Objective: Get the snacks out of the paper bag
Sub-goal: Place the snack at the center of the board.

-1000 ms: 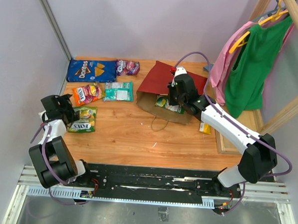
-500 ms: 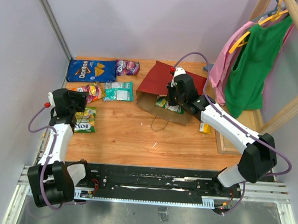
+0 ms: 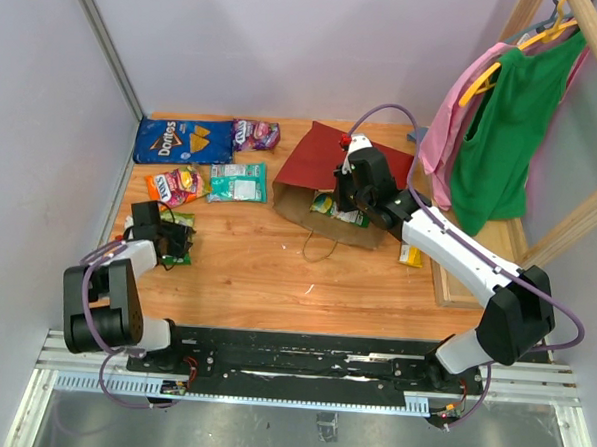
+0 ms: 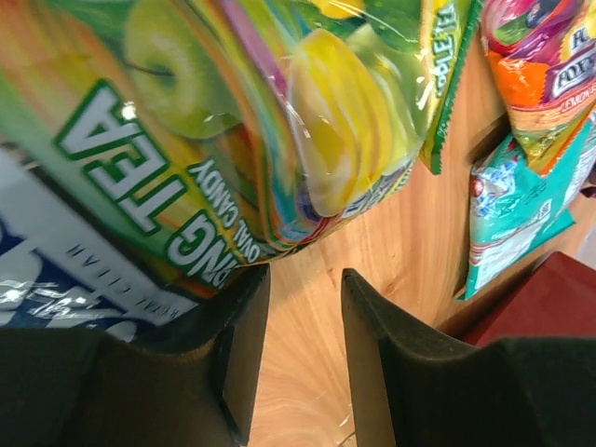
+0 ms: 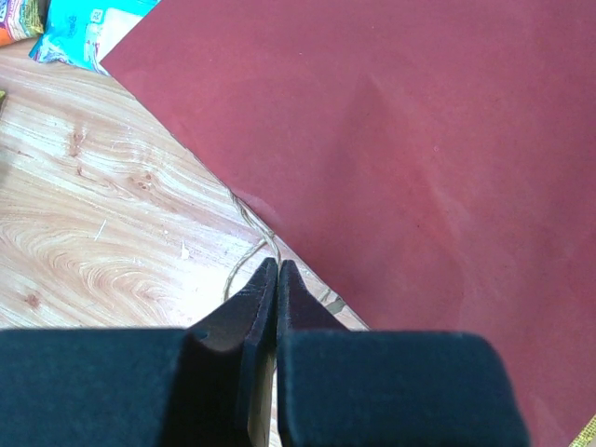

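The paper bag (image 3: 322, 155), red outside and brown inside, lies on the table with its mouth toward me; a green-yellow snack (image 3: 337, 208) shows inside. My right gripper (image 3: 347, 184) (image 5: 277, 265) hovers over the mouth, shut on nothing, beside its red side (image 5: 419, 140). Snacks lie at the left: blue Doritos (image 3: 183, 139), purple packet (image 3: 255, 133), teal packet (image 3: 238, 182), orange packet (image 3: 175, 185). My left gripper (image 3: 177, 242) (image 4: 296, 279) is low at the edge of the green Fox's packet (image 4: 233, 121), jaws closing.
A yellow bar (image 3: 410, 255) lies right of the bag. Green (image 3: 504, 124) and pink (image 3: 449, 131) clothes hang on a wooden rack (image 3: 569, 228) at the right. A bag handle (image 3: 317, 247) rests on the table. Walls close in at the left and back.
My left arm swung down and toward the near edge, bringing the gripper low at the edge of the green packet, and its jaws narrowed. The right arm and the bag have not moved.
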You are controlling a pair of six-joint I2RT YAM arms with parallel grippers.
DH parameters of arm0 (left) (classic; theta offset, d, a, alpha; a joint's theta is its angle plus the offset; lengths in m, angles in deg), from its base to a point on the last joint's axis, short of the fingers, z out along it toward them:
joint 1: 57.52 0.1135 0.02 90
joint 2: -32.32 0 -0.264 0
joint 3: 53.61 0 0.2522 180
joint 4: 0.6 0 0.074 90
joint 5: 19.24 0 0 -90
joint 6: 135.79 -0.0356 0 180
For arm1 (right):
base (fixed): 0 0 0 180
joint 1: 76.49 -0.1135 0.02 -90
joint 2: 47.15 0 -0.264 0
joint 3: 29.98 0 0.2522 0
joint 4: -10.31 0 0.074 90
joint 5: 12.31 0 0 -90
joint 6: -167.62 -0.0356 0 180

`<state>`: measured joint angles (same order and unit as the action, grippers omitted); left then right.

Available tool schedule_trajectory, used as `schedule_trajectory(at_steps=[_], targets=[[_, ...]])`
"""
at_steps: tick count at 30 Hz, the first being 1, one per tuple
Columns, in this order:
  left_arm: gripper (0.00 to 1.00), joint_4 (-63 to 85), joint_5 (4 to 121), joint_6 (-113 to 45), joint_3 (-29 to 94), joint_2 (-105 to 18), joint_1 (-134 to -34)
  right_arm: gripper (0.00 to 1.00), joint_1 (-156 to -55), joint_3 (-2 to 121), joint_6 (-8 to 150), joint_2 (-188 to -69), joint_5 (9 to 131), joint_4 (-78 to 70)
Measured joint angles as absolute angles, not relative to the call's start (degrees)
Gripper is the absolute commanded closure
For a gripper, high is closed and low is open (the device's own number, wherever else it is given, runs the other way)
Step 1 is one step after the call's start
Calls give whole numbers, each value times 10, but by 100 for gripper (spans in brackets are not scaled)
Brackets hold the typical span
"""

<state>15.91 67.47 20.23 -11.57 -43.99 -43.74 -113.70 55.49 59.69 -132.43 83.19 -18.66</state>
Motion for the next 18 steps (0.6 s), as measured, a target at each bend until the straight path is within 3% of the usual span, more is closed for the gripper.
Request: schedule_trajectory(at_steps=[8, 18], targets=[[58, 138, 662, 185, -113, -458, -381, 99, -1137, 552, 609, -1323, 839, -187], [59, 154, 646, 97, -142, -380, -322, 99, -1137, 550, 609, -1322, 832, -187]])
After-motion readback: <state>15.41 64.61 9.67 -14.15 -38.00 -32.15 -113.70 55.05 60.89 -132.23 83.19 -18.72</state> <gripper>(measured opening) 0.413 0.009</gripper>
